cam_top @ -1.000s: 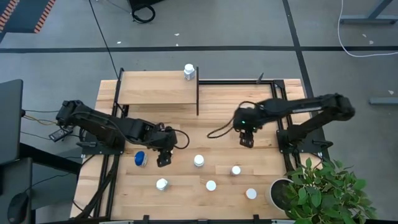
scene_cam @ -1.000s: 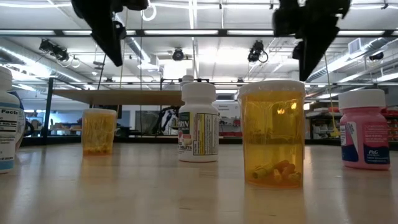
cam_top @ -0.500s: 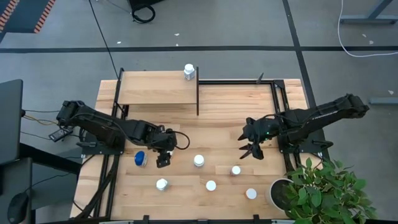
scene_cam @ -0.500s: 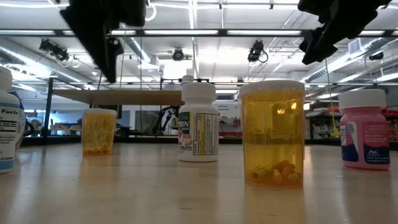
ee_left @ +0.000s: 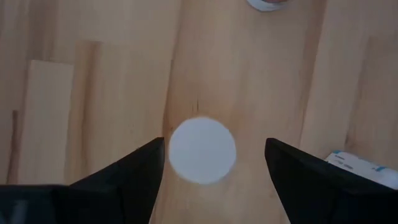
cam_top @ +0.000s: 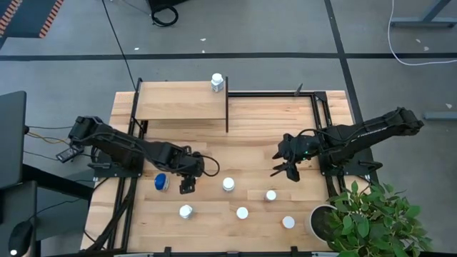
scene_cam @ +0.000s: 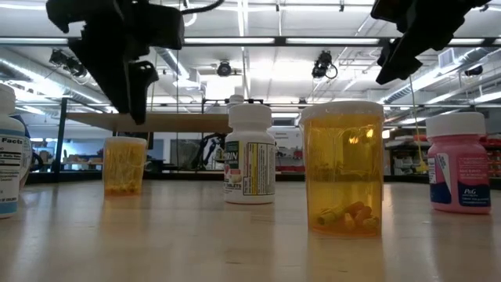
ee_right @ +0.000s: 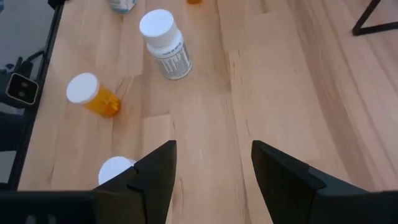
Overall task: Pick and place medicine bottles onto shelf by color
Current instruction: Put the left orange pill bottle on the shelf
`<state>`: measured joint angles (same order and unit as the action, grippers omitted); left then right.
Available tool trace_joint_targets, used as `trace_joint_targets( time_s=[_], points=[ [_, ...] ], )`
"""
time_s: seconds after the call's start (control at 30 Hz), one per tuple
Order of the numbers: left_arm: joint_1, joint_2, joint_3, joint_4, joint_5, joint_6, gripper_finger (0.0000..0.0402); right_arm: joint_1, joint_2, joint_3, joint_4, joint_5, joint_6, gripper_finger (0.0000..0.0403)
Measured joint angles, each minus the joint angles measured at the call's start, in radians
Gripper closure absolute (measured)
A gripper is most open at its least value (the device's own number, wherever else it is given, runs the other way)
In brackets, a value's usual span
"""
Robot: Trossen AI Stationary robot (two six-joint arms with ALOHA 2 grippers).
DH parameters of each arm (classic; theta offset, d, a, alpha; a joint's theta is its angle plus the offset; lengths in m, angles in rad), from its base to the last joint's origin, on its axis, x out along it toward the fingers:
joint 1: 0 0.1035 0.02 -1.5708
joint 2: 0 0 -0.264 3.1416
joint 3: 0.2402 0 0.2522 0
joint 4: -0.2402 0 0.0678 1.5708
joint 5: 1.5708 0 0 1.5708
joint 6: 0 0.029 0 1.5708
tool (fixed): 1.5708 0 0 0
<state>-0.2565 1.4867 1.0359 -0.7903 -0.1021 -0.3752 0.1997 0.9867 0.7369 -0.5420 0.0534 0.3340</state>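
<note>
The pale plank tabletop [cam_top: 214, 146] filled the high view, with the smaller raised light-wood shelf [cam_top: 178, 101] on its black frame at the far left corner and a leafy green potted plant [cam_top: 375, 221] at the near right corner. The high view showed the white bottle [cam_top: 217, 83] standing at the shelf's right end, and the blue-capped bottle [cam_top: 161, 182] just beside the left gripper [cam_top: 187, 187], which hung with fingers spread near the white-capped bottle [cam_top: 186, 211] at the front. The left wrist view looked straight down on one round white cap [ee_left: 203, 151] lying between that gripper's parted dark fingers [ee_left: 127, 177], not touching either. The right gripper [cam_top: 289, 171], also spread and empty, hung over bare wood, apart from the nearest bottles. Its wrist view alone showed a white labelled bottle [ee_right: 165, 45] and an orange bottle [ee_right: 92, 95] from above. The low view revealed bodies: a clear amber pill bottle [scene_cam: 342, 168], a white labelled one [scene_cam: 250, 154], a pink one [scene_cam: 458, 163] and a small amber one [scene_cam: 124, 165], all upright.
</note>
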Motion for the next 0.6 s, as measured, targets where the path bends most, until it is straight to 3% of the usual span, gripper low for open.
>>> trace_joint_targets(
  time_s=[0.23, 0.6],
  points=[
    [0.025, 0.086, 0.000, 0.013, 0.022, 0.021, 0.0118, 0.000, 0.000, 0.001, 0.002, 0.006, 0.032, 0.0187],
    [0.047, 0.099, 0.000, -0.008, 0.042, 0.029, 0.0118, -0.001, 0.001, 0.001, 0.007, 0.006, 0.059, 0.0187]
  ],
)
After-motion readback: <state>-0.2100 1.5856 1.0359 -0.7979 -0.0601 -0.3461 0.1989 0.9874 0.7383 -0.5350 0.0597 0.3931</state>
